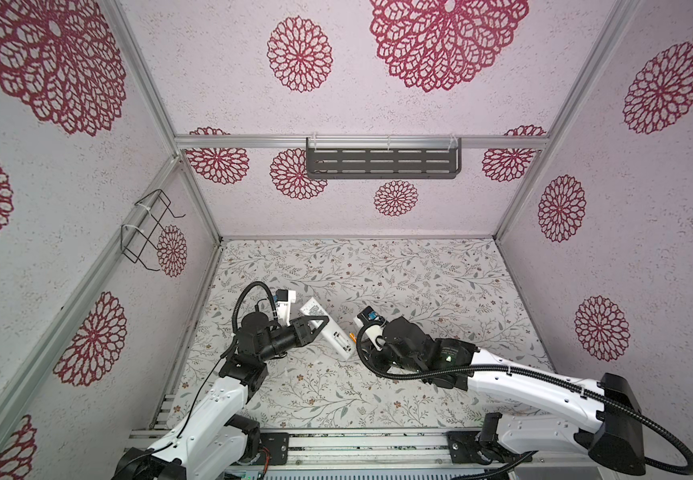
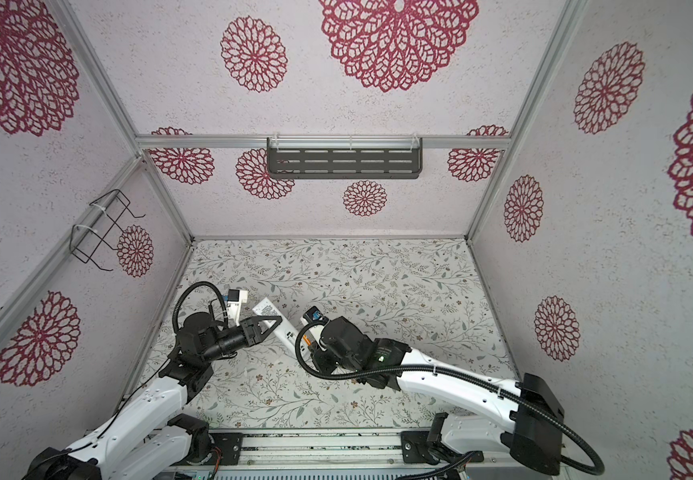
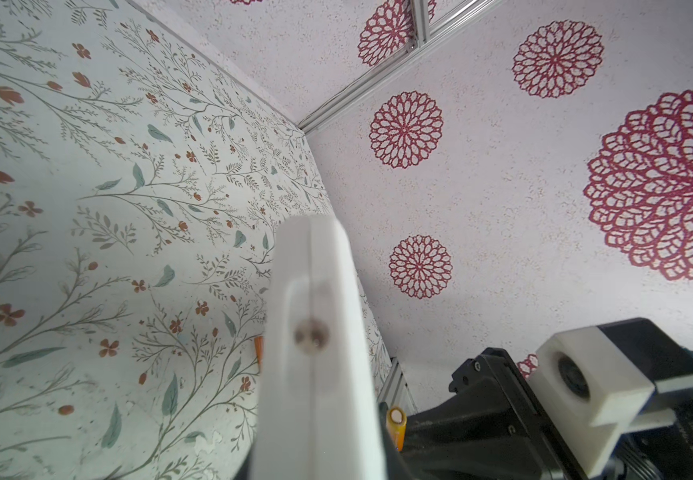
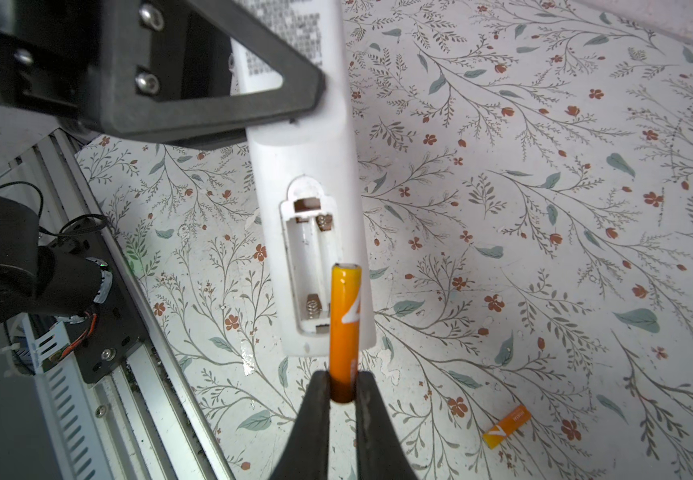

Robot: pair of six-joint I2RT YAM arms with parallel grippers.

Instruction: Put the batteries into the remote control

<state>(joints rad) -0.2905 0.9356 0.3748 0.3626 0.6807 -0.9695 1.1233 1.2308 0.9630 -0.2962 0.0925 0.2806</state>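
Remote is held back-side up, its long axis running from eleven o'clock to five o'clock in both top views, so the open bay faces upward where an arm can reach it. Both slots are empty, with springs showing at opposite ends.

The left claw, reaching in from nine o'clock, is clenched across the remote's middle, toward the label end. That grip likely steadies the body against a push while leaving the bay uncovered. The remote is raised well off the desk.

One battery is pinched by its rear end in the right claw, which comes from four o'clock. Most of its length sticks out free, with its tip just beside the remote's edge and in line with one slot. Holding it by the tail probably lets the front seat first.

The second battery lies loose on the desk, apart from the remote.
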